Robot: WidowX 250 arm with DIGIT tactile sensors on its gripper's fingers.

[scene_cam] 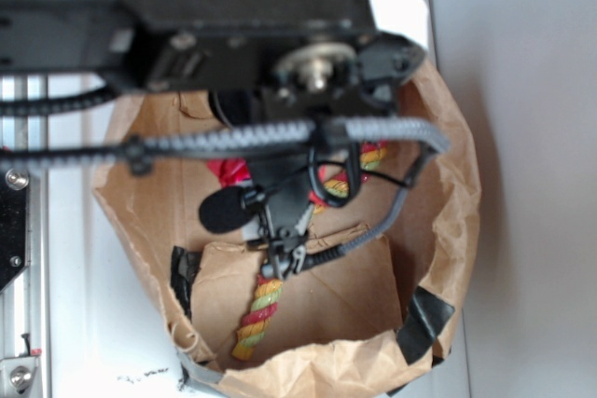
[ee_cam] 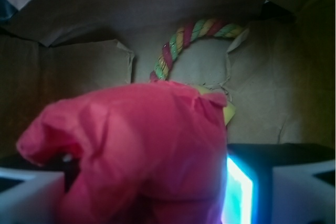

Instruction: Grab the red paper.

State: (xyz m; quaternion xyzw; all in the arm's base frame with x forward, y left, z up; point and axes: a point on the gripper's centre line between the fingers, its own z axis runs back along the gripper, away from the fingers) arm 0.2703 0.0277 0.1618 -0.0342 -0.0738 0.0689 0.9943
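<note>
The red paper [ee_cam: 142,140], a wrinkled bright red wad, fills the wrist view's lower middle. It sits between my gripper's [ee_cam: 144,187] two fingers, the left finger [ee_cam: 29,195] and the lit right pad [ee_cam: 239,192], and touches both. The gripper is shut on it. In the exterior view only a bit of the red paper [scene_cam: 227,172] shows under the black arm [scene_cam: 233,25], inside the brown paper bag [scene_cam: 448,165]. The arm hides the gripper itself there.
A red, green and yellow twisted rope [ee_cam: 181,38] curves across the bag's floor beyond the wad, with the rope [scene_cam: 256,319] also showing near the bag's front. A yellow sponge corner [ee_cam: 229,113] peeks out behind the paper. Bag walls stand close all round.
</note>
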